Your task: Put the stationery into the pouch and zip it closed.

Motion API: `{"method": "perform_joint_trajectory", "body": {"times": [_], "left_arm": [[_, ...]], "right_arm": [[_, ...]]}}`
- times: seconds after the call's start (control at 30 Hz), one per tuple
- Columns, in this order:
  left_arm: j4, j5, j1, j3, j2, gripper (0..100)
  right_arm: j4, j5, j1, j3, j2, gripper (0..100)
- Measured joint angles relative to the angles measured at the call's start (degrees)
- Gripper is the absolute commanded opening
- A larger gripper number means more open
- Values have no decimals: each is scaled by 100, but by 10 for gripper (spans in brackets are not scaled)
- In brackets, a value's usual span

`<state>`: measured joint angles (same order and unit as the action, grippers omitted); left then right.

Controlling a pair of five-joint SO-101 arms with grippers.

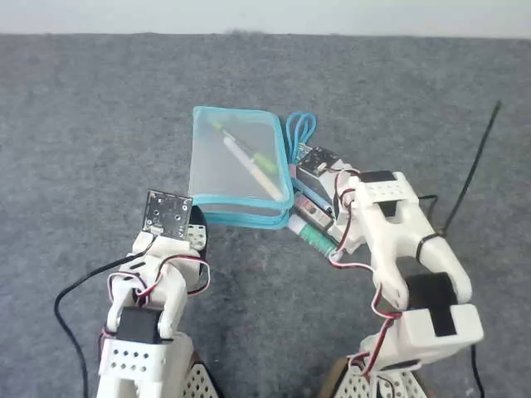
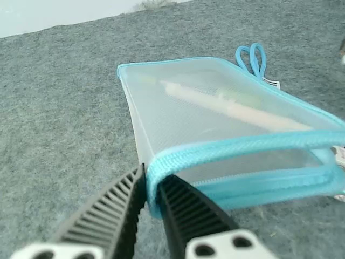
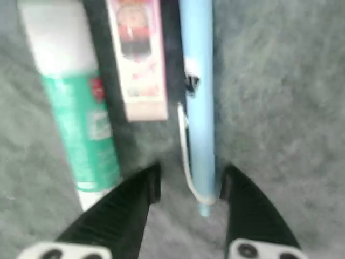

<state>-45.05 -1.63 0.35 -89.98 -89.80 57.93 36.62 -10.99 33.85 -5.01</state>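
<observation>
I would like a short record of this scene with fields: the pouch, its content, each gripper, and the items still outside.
Pouch: translucent, teal edge, on grey mat, mouth open
Inside: two pens
Left gripper: shut on the pouch's edge
Right gripper: open, fingers on either side of blue pen
Outside: blue pen, glue stick, pink pack, side by side next to the pouch

Grey felt-like mat [image 1: 99, 108] covers the whole table. Pale wall strip [image 1: 249, 15] along the top edge. Thin black cable [image 1: 477, 162] at right.
</observation>
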Motion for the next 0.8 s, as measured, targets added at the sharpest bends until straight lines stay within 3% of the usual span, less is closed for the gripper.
{"method": "perform_joint_trajectory", "body": {"times": [0.1,0.3,0.57,0.8], "left_arm": [[0,0,0,0,0,12],[0,0,9,0,0,12],[0,0,9,0,0,12],[0,0,9,0,0,12]], "right_arm": [[-9,-9,0,-26,-18,180],[-53,-9,70,-105,-26,3],[-35,-211,396,-62,-62,29],[747,-299,1081,-114,457,29]]}}
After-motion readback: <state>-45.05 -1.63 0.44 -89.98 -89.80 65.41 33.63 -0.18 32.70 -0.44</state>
